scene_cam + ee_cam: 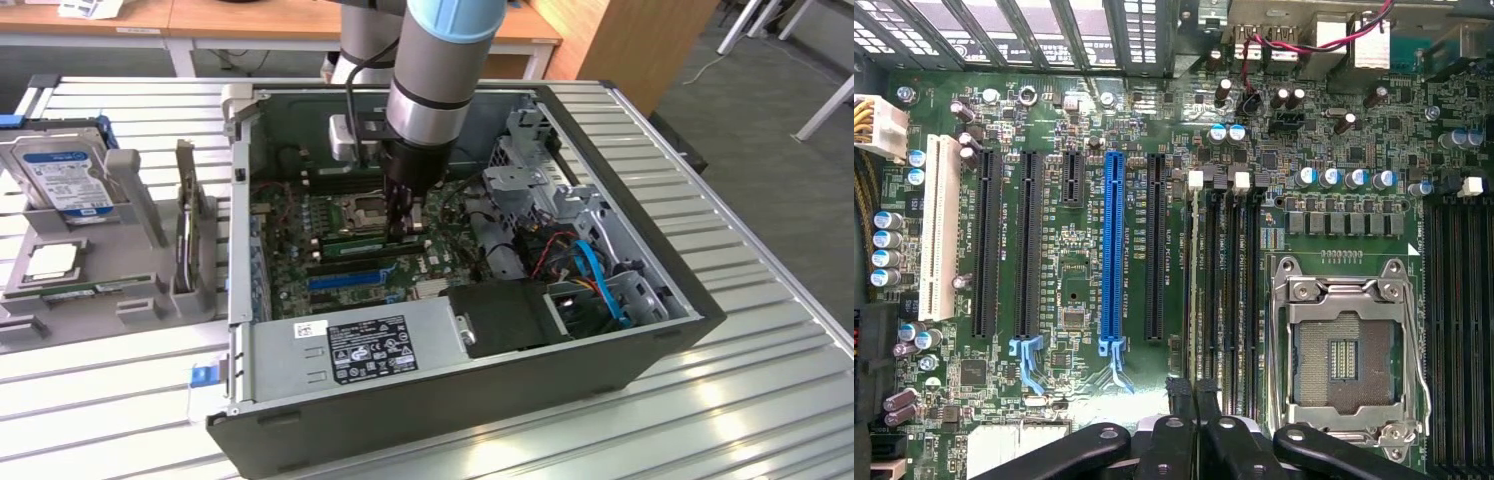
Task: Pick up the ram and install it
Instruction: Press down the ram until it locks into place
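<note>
The ram, a narrow green stick, stands on edge along a memory slot on the motherboard, beside the empty CPU socket. My gripper reaches straight down into the open computer case, and its fingers are closed at the ram's end on the exterior view's right. In the wrist view the black fingertips sit pressed almost together over the memory slots, with my gripper next to the CPU socket.
The power supply fills the near side of the case and a drive cage with cables the exterior view's right. A grey parts tray outside holds a hard drive, an upright expansion card and a chip.
</note>
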`<state>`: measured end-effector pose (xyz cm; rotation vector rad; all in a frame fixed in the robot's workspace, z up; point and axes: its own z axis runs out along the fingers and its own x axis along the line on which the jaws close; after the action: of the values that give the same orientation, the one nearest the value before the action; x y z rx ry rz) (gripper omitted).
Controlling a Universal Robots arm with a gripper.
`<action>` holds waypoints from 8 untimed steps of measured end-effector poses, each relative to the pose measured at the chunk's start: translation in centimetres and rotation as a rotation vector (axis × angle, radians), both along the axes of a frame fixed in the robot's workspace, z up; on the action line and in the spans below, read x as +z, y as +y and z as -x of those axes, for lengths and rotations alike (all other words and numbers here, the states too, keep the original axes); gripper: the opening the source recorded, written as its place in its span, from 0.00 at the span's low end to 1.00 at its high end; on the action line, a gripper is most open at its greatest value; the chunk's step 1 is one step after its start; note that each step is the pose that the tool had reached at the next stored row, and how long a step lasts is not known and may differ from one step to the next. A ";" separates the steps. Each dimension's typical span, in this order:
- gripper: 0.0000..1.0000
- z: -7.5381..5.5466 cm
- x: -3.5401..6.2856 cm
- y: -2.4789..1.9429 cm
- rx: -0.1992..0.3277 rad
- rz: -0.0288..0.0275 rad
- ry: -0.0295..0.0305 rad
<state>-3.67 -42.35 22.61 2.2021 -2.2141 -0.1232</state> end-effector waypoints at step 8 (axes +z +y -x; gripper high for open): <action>0.12 0.0 0.00 0.00 0.000 0.0000 0.0000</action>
<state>-3.67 -42.34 22.61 2.2021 -2.2142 -0.1232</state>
